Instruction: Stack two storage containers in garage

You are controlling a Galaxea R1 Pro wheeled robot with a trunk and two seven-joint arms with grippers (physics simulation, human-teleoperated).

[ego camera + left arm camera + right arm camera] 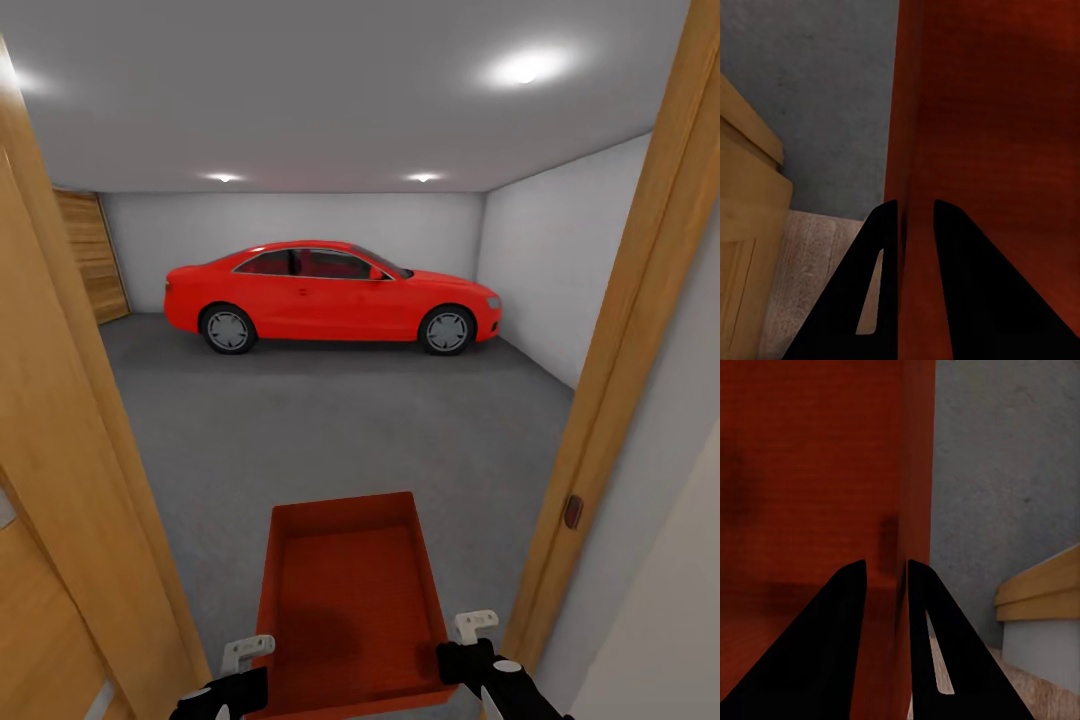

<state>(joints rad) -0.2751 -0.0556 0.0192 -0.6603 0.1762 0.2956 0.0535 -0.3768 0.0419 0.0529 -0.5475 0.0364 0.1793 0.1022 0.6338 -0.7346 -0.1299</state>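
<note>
Item: 1 storage container (350,600), long axis pointing into the garage, each long wall pinched between fingers of left gripper (911,225) and right gripper (886,581), floor (330,420) ahead

No readable text, label, brand, number or sign appears on any surface in these three views.

A home garage, seen through a wooden door frame (620,330). A red car (330,297) stands on grey concrete floor (340,420). A slatted door (92,255) lies beyond.
</note>
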